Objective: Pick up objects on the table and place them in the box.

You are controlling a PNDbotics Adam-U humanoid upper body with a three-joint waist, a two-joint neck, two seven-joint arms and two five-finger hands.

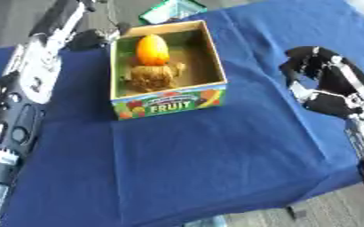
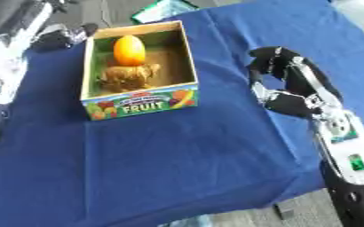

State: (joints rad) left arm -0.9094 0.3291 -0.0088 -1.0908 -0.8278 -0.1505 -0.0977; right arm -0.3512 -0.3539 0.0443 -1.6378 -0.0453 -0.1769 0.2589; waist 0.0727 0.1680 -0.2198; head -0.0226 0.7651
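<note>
Right hand [image 2: 282, 73] is seen curled over the blue tablecloth [image 2: 177, 155], nothing held, right of the box. Left hand [image 1: 88, 40] is glimpsed by the back left corner of the box, fingers unreadable. FRUIT box [image 1: 169, 103] is loaded with an orange [image 1: 152, 49] touching a brown lumpy item [image 1: 150, 75].

Both eye views look steeply down from the head onto the blue desk [image 1: 216, 155], fairly near, slightly askew. They share the box [image 1: 168, 103] and right hand [image 2: 282, 80]; the right eye sits slightly rightward.
</note>
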